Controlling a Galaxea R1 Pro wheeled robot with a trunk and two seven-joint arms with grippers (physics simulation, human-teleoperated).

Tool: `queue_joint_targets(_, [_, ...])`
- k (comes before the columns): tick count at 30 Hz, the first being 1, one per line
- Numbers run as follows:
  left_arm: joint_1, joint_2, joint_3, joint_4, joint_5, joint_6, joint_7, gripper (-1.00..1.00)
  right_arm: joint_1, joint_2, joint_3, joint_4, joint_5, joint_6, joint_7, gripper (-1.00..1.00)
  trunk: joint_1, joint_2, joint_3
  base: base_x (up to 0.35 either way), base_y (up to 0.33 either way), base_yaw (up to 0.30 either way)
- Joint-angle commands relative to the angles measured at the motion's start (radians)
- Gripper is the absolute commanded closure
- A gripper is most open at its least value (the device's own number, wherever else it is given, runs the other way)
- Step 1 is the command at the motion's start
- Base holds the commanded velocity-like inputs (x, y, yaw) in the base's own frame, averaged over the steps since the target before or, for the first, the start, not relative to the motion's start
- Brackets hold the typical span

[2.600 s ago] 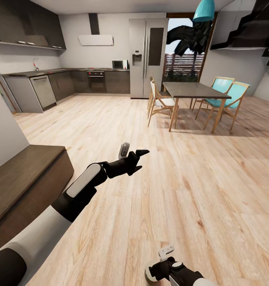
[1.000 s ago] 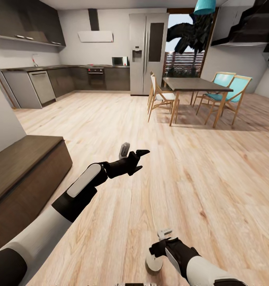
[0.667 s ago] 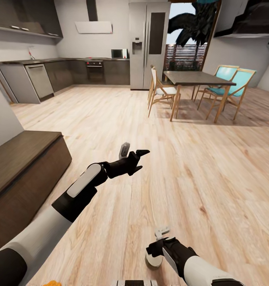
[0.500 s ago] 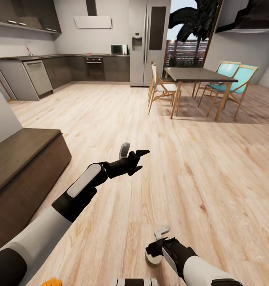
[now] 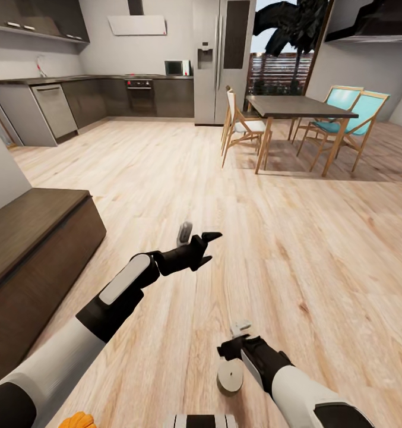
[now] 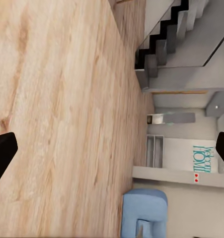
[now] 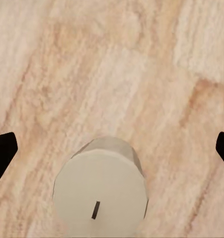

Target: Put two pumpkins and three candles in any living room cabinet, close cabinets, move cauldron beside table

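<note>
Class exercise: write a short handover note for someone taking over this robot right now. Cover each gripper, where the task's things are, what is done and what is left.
Left gripper: open, empty, held out over the floor.
Right gripper: open, just above a candle standing upright on the wood floor; not gripped.
A bit of a pumpkin shows at the bottom edge of the head view.
The cabinet stands to the left; no open drawer in the part in view.
Done: nothing visibly stowed.
Left: grasp this candle, stow candles and pumpkins, close the cabinets, place the cauldron by the table.
</note>
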Motion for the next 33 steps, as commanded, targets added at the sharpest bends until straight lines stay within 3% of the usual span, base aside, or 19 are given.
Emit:
queue_joint_targets(1, [0.002,0.0,0.0,0.001,0.0,0.0,-0.006,-1.0,-0.001,0.0,0.0,-0.006,0.0,-0.006,0.0,-1.0,0.0,0.0,0.0,0.0,0.0,0.0])
queue_joint_targets(24, [0.006,0.0,0.0,0.005,0.0,-0.003,-0.027,-1.0,-0.003,0.002,-0.003,-0.019,-0.007,-0.009,-0.002,-1.0,0.002,-0.001,-0.015,0.0,0.0,0.0])
queue_joint_targets(27, [0.006,0.0,0.0,0.005,0.0,-0.003,-0.027,-1.0,-0.003,0.003,-0.003,-0.017,-0.007,0.008,-0.002,-1.0,0.003,-0.002,-0.027,0.0,0.0,0.0])
queue_joint_targets(30, [0.006,0.0,0.0,0.005,0.0,-0.003,-0.027,-1.0,-0.003,0.003,-0.003,-0.019,-0.009,0.099,0.0,-1.0,0.005,-0.002,-0.039,0.0,0.0,0.0])
queue_joint_targets(33, [0.006,0.0,0.0,0.005,0.0,-0.003,-0.027,-1.0,-0.003,0.003,-0.003,-0.022,-0.016,0.138,0.001,-1.0,0.005,-0.002,-0.039,0.0,0.0,0.0])
